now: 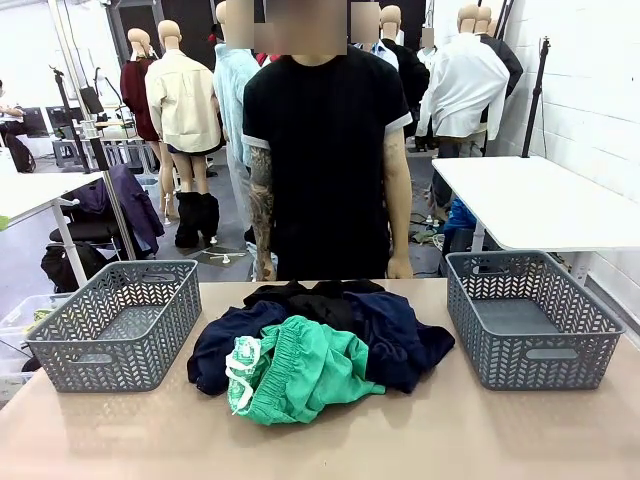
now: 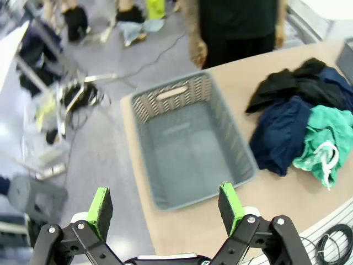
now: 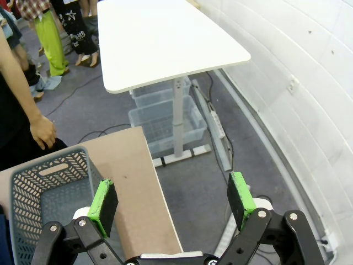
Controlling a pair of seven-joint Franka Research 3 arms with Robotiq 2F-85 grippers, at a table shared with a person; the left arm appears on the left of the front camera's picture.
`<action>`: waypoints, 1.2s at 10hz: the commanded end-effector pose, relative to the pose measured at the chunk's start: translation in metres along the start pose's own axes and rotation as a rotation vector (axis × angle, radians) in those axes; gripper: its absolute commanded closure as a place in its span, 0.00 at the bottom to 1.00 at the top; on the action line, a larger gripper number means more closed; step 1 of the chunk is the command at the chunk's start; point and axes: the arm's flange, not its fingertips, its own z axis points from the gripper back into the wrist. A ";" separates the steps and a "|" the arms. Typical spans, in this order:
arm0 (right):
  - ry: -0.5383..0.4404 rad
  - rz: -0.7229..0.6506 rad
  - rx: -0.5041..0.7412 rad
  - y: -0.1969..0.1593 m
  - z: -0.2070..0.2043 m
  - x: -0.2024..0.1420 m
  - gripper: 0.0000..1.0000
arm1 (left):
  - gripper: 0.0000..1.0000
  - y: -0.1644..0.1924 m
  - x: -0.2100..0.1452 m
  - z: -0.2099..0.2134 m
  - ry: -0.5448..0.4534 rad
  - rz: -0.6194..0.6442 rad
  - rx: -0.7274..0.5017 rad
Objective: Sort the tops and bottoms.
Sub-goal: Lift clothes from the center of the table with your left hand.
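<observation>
Item one, the green trousers (image 1: 300, 372): you will find them crumpled at the near front of a clothes heap in the middle of the table (image 1: 450, 435). The gathered waistband is bunched toward the left, with navy garments (image 1: 395, 340) beside and under them and black garments (image 1: 320, 298) behind. Item two, the left grey basket (image 1: 110, 355) and the right grey basket (image 1: 535, 362): one stands on each side of the heap, apart from it. Item three, the left gripper (image 2: 165, 207): its jaws are spread wide and grasp nothing. It hangs high, short of the near end of the left basket, and the trousers lie well apart from it, past the basket's side wall, at the right edge of its wrist view. Item four, the right gripper (image 3: 174, 201): it is likewise released and bare, hanging over the table's outer edge just beside the right basket, with floor below. Item five, a person (image 1: 325, 150) in a black shirt: standing at the far side, hands down.
</observation>
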 end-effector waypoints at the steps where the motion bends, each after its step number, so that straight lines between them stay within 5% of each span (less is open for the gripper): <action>1: 0.009 -0.018 -0.002 0.000 -0.001 -0.001 0.00 | 0.00 -0.061 0.014 -0.021 0.010 -0.183 -0.026; 3: 0.009 -0.018 -0.002 0.000 -0.001 -0.001 0.00 | 0.00 -0.135 0.039 -0.059 0.106 -0.280 -0.138; 5: 0.009 -0.018 -0.002 0.000 -0.001 -0.001 0.00 | 0.00 -0.196 0.046 -0.093 0.201 -0.214 -0.222; 6: 0.009 -0.018 -0.002 0.000 -0.001 -0.001 0.00 | 0.00 -0.157 0.039 -0.052 0.103 -0.295 -0.140; 12: 0.009 -0.018 -0.002 0.000 -0.001 -0.001 0.00 | 0.00 -0.192 0.050 -0.087 0.086 -0.198 -0.256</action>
